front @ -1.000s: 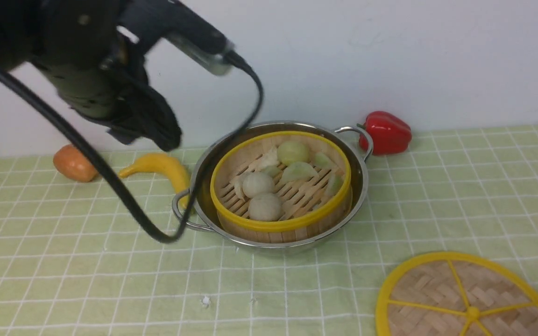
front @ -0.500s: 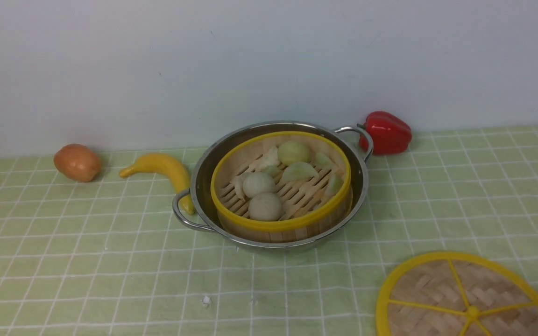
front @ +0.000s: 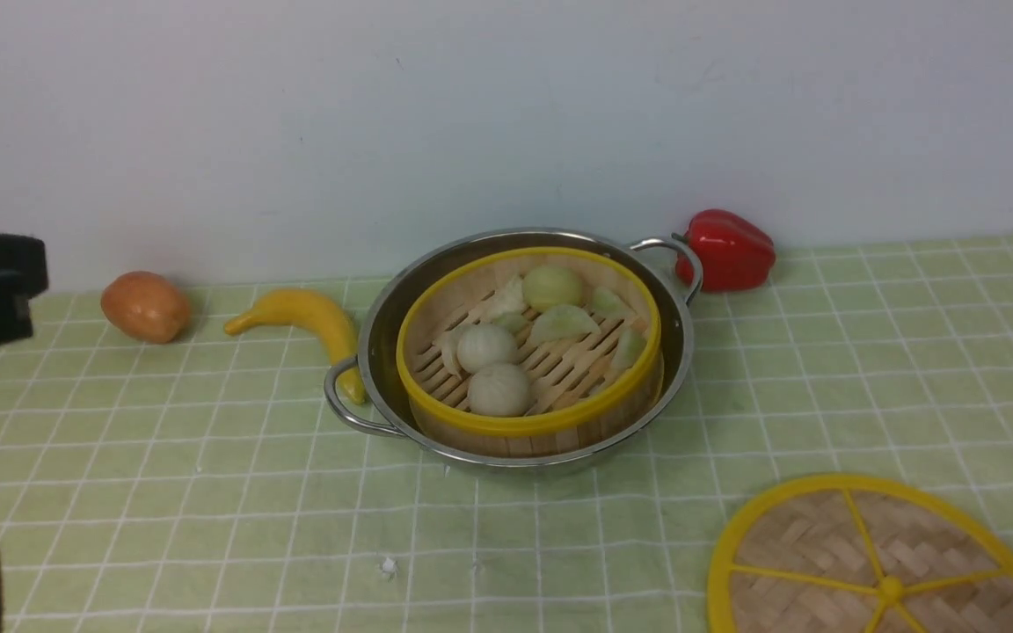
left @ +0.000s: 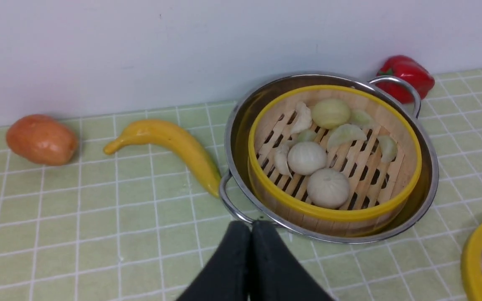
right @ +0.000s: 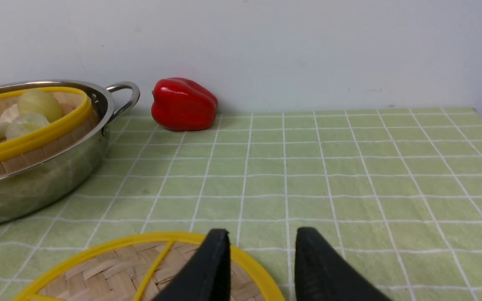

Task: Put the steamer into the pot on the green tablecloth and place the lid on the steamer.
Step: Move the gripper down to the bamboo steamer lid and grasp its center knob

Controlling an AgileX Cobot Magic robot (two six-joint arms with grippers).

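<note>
The round yellow-rimmed bamboo steamer [front: 577,365] sits in the wide steel pot [front: 675,330], centre frame. The flat woven bamboo lid [front: 876,563] lies lower right on the pale green gridded tablecloth [front: 163,492]. The right fingers [right: 211,259] stand parted over its rim, likely to grasp it; the left fingers [left: 232,259] are pressed together, empty.

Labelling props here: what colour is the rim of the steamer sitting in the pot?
Yellow, all around the steamer; clearest in the left wrist view.

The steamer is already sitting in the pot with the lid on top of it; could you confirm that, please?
Not quite. The steamer sits in the pot, but the lid lies flat on the green tablecloth, apart from the pot, as the front view shows.
</note>
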